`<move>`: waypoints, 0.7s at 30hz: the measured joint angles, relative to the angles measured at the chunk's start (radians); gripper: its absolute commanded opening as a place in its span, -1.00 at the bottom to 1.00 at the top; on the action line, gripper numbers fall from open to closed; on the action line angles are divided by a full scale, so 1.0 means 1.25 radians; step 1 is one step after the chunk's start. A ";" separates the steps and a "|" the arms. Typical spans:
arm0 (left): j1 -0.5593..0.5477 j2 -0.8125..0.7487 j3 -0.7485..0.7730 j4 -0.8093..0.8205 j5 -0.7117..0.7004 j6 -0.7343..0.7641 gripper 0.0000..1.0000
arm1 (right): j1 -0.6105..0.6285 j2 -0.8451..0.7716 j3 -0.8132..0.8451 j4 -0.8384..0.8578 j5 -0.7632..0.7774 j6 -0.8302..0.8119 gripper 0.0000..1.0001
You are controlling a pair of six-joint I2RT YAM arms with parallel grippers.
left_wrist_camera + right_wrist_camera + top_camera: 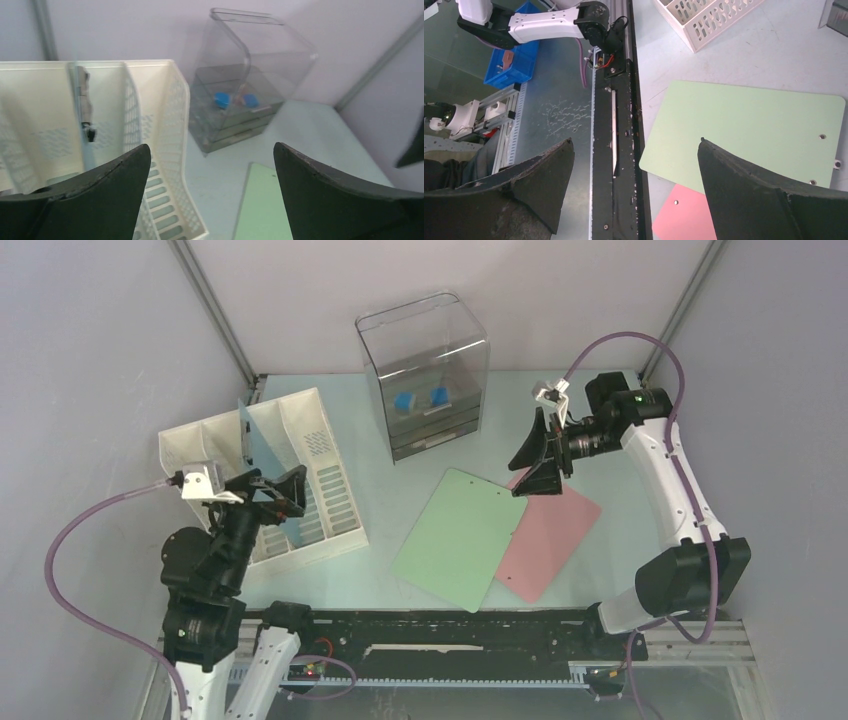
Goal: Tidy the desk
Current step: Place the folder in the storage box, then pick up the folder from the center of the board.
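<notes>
We have a blue board (262,435) standing in the white rack (335,530). The green board (460,540) and pink board (555,535) lie unfiled near the table's (385,495) front edge. Our left hand (288,490) and right hand (530,465) gape empty.

Plain grey walls (90,330) close in three sides, joined at the back corners by slanting metal posts (212,308). Light is soft and even. Down in front, a scuffed grey floor (556,107) holds what looks like a blue crate (516,62) near a metal frame (509,140).
</notes>
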 measured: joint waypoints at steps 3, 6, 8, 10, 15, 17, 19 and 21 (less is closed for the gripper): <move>0.000 0.000 0.028 -0.012 0.070 -0.034 1.00 | -0.009 0.000 0.000 0.000 0.002 -0.002 0.99; 0.000 0.004 0.048 -0.017 0.153 -0.070 1.00 | -0.016 0.000 0.000 0.000 0.003 -0.003 0.99; 0.000 0.013 0.054 -0.016 0.212 -0.089 1.00 | -0.021 0.000 0.000 0.000 0.004 -0.003 0.99; 0.000 0.025 0.056 -0.016 0.267 -0.103 1.00 | -0.028 0.000 0.000 0.000 0.004 -0.004 0.99; -0.016 0.045 0.052 -0.016 0.347 -0.116 1.00 | -0.049 0.000 0.000 0.000 0.003 -0.003 0.99; -0.039 0.044 0.045 -0.010 0.356 -0.118 1.00 | -0.056 0.000 0.000 0.000 0.003 -0.004 0.99; -0.078 0.044 0.031 0.000 0.354 -0.122 1.00 | -0.065 0.002 0.000 0.000 0.003 -0.004 0.99; -0.140 0.044 0.013 0.006 0.335 -0.122 1.00 | -0.074 0.006 0.000 0.000 0.003 -0.003 0.99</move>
